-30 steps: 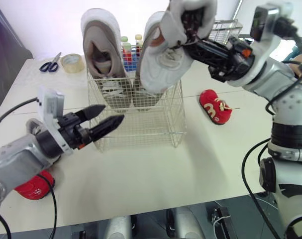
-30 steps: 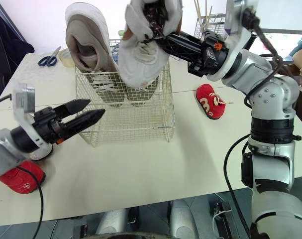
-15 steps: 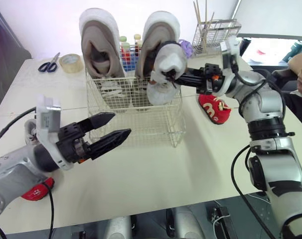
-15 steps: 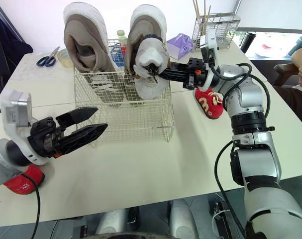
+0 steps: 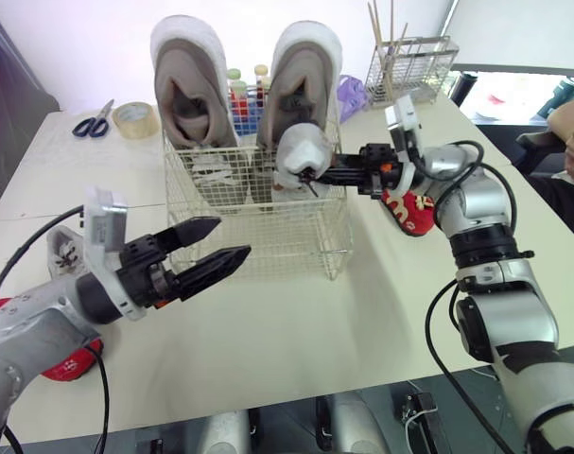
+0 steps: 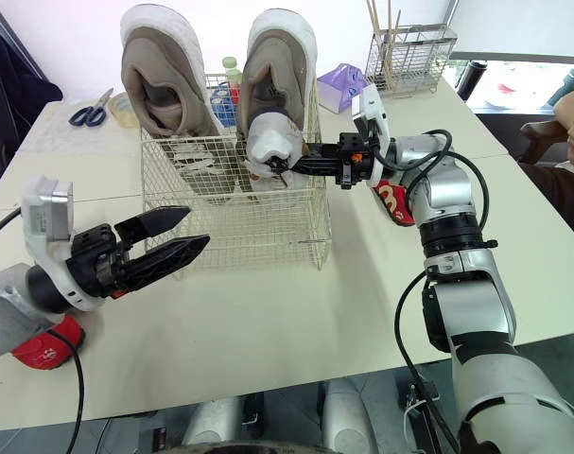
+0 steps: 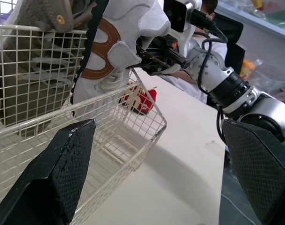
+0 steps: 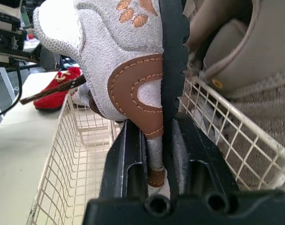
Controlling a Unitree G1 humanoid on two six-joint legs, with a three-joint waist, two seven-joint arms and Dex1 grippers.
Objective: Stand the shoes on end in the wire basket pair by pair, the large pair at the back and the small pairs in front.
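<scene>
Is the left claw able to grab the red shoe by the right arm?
Probably not from here. The basket stands between the open left claw and that red shoe, and the right arm, holding a white shoe, crosses over it.

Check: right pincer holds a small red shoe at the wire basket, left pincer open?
The small shoe in the right pincer is white, not red; the right wrist view shows it. It is at the wire basket; left pincer open.

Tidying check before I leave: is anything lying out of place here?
The red pair is split: one red shoe lies right of the wire basket, the other red shoe far to its left, nearer the robot.
</scene>
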